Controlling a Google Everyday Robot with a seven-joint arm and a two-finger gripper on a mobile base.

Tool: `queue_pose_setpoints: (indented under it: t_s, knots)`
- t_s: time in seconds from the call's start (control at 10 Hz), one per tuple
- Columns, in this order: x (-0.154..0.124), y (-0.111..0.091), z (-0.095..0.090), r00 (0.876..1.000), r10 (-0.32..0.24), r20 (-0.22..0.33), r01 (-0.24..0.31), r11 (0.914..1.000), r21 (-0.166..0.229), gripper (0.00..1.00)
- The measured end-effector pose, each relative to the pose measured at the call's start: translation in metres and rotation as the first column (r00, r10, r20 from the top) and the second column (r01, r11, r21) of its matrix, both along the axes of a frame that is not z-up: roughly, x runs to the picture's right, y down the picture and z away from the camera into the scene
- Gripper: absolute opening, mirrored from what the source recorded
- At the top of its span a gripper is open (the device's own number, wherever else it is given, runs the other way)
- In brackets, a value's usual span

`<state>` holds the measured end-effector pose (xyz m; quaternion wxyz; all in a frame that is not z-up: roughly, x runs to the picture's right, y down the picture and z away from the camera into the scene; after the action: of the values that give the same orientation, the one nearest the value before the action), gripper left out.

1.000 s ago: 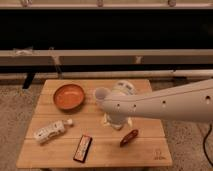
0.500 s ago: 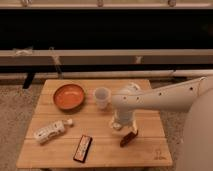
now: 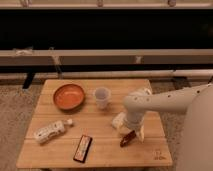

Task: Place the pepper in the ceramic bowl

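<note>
Down at the near right part of the wooden surface (image 3: pixel 107 152), the one hand (image 3: pixel 133 131) sits just above the pepper (image 3: pixel 127 139), at its upper end; it is wide open. The single pepper lies flat on the surface, its long axis diagonal, running from near-left up to far-right. Farther out stand one white cup (image 3: pixel 102 97) near the middle and one ceramic bowl (image 3: pixel 69 96) at the far left. One black bar (image 3: pixel 83 148) and one white bottle (image 3: pixel 50 131) lie near the left front.
</note>
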<state>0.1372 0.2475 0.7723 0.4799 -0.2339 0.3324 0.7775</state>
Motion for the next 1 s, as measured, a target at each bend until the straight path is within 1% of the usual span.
queue_pose_setpoints:
  t_s: [0.2, 0.3, 0.4, 0.5, 0.7, 0.9, 1.0]
  knots:
    - [0.009, 0.007, 0.003, 0.999, 0.047, -0.010, -0.046, 0.9989, 0.010, 0.80]
    - [0.009, 0.008, 0.005, 0.998, 0.069, -0.007, -0.068, 0.9975, 0.019, 0.80]
    - [0.015, 0.011, 0.006, 0.996, 0.091, -0.010, -0.091, 0.9957, 0.020, 0.80]
    - [0.020, 0.014, 0.008, 0.994, 0.112, -0.012, -0.112, 0.9935, 0.020, 0.75]
    - [0.021, 0.016, 0.010, 0.993, 0.121, -0.006, -0.121, 0.9925, 0.019, 0.58]
    - [0.021, 0.018, 0.012, 0.992, 0.124, -0.003, -0.124, 0.9922, 0.015, 0.35]
    - [0.021, 0.018, 0.013, 0.993, 0.121, -0.002, -0.121, 0.9926, 0.010, 0.25]
